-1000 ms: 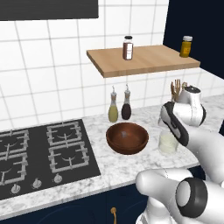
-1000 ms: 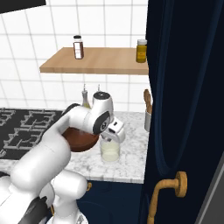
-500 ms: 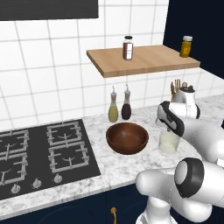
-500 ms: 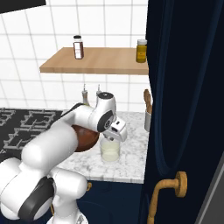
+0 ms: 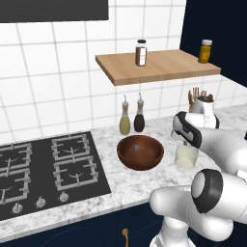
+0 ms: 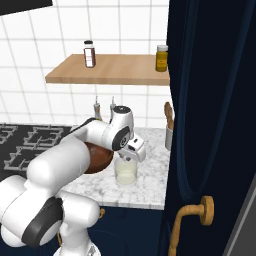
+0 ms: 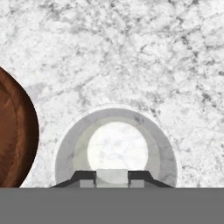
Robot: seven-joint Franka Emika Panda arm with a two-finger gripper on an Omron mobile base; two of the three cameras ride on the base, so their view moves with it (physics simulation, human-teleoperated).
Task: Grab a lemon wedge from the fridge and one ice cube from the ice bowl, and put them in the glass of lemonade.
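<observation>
Seen from above in the hand view, the glass of lemonade (image 7: 116,131) sits right under my gripper (image 7: 112,178). The gripper is shut on a small pale ice cube (image 7: 112,176) held between its dark fingertips (image 7: 83,177). In the base views the gripper (image 5: 186,141) (image 6: 128,159) hangs just over the rim of the glass (image 5: 185,157) (image 6: 126,173). The brown wooden ice bowl (image 5: 140,152) (image 6: 98,156) (image 7: 15,135) stands beside the glass, close to it. The fridge and the lemon wedge are out of view.
Two slim oil bottles (image 5: 131,117) stand behind the bowl under a wooden shelf (image 5: 157,66) holding jars. A black hob (image 5: 46,166) lies to the left. A utensil holder (image 5: 198,100) stands at the back right. A navy cabinet door with a gold handle (image 6: 197,215) sits close on the right.
The hand has edged slightly over the glass while the arm's elbow swung round. The cube stays between the fingers.
</observation>
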